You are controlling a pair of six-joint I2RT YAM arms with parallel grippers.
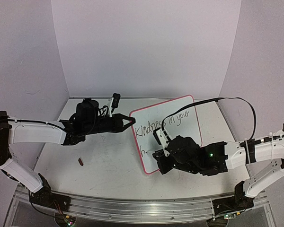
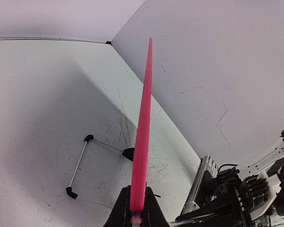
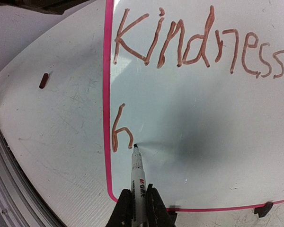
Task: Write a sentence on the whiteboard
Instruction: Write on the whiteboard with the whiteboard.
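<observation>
With the left gripper (image 1: 131,121) clamped on the rim of the whiteboard (image 1: 182,132), left of centre, and the right gripper (image 3: 138,201) pinching the marker (image 3: 137,172), press lightly and extend the sentence (image 3: 194,45) rightward from the near-line "h".

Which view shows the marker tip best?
Right wrist: the marker, held in the right claw, has its tip on the whiteboard beside the "h". Top external hides the tip under the right arm; left wrist misses it.
</observation>
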